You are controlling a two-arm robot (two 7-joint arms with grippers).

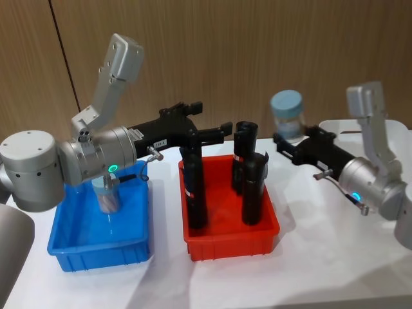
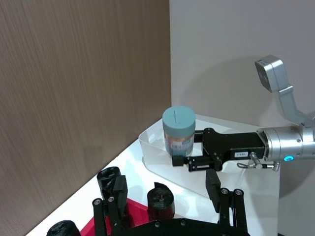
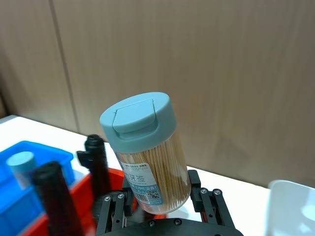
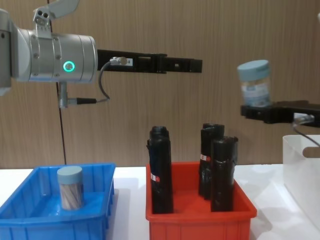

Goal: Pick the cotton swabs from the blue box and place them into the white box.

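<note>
White table [image 1: 322, 270]: blue box [image 1: 96, 252] L, red bin [image 1: 232, 244] ctr, white box [image 4: 301, 172] R, all apart.

Cotton swabs [image 4: 70, 187]: 2 jars. Black cylinders [image 4: 161, 170]: 3. Blue box [image 4: 20, 222]: 1. Red bin [image 4: 200, 225]: 1. White box [image 4: 300, 170]: 1. Hands: 2, left hand [image 1: 209, 119], right hand [image 1: 288, 136]

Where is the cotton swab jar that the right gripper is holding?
On the right in the head view, the cotton swab jar sits in the right gripper, held high between the red bin and the white box.
</note>
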